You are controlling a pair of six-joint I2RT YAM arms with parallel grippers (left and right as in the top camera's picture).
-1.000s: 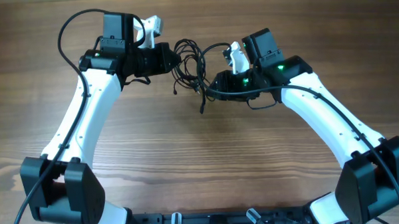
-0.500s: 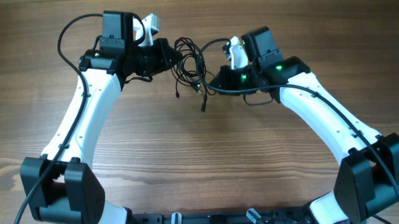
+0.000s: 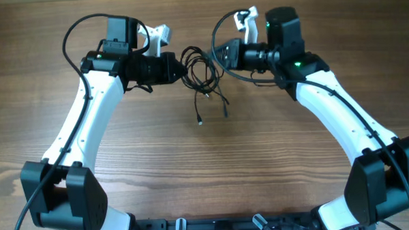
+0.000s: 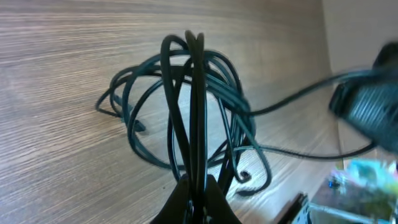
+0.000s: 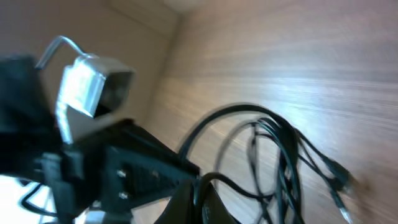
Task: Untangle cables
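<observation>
Overhead: thin black tangled cables (image 3: 204,68) strung between left gripper (image 3: 181,66) and right gripper (image 3: 218,54), at least 3 loose ends trailing.
Left wrist: jaws clenched on several strands.
Right wrist: jaws pinching 1 strand.
Separate slowly, and stop if the loops cinch.

Table (image 3: 206,169): brown wood, grain running left to right, filling the whole overhead view.
Far edge: shows in both wrist views.
Beyond the edge: a plain pale surface (image 4: 364,25), perhaps a wall; too blurred to tell.
Light: soft, even, a faint sheen on the wood.
</observation>
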